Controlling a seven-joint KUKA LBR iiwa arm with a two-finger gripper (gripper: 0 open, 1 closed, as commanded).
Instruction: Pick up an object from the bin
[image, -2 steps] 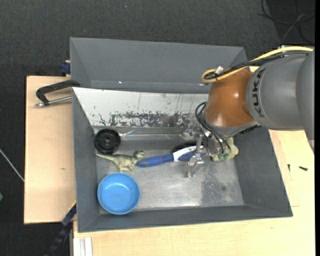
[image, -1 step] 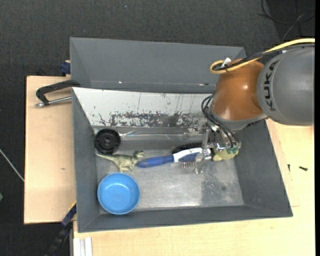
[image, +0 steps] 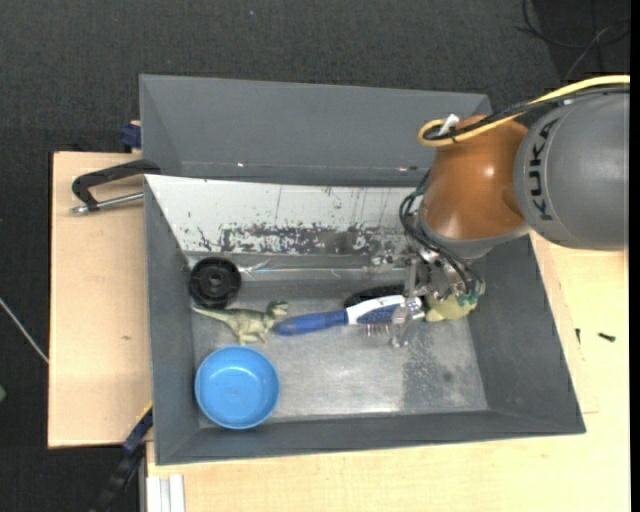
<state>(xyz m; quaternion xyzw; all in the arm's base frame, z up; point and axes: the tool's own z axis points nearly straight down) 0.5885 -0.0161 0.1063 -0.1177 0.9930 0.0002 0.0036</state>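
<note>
A blue-handled brush (image: 322, 321) is seen lying on the floor of the grey bin (image: 300, 120), its handle stretched toward the left and its white, bristled head turned toward the right. The gripper (image: 405, 322) is lowered to the floor right at that head, just beside its right end; the brush is not shown to be held, and whether the gripper is released or clenched cannot be told. Just right of the brush head, past the gripper, a small yellowish-green piece (image: 452, 308) is seen, and it cannot be told whether it is fixed to the wrist. Above and right of the brush head, the orange cover (image: 470, 190) and the grey arm (image: 585, 170) are found. At the brush's handle end a pale olive toy dinosaur (image: 245, 320) is laid, its head touching or nearly touching the handle. Up and left of the brush, beyond the dinosaur, a black round part (image: 213, 281) is set. Below and left of the brush, well apart from it, a blue bowl (image: 236, 387) is placed upright.
</note>
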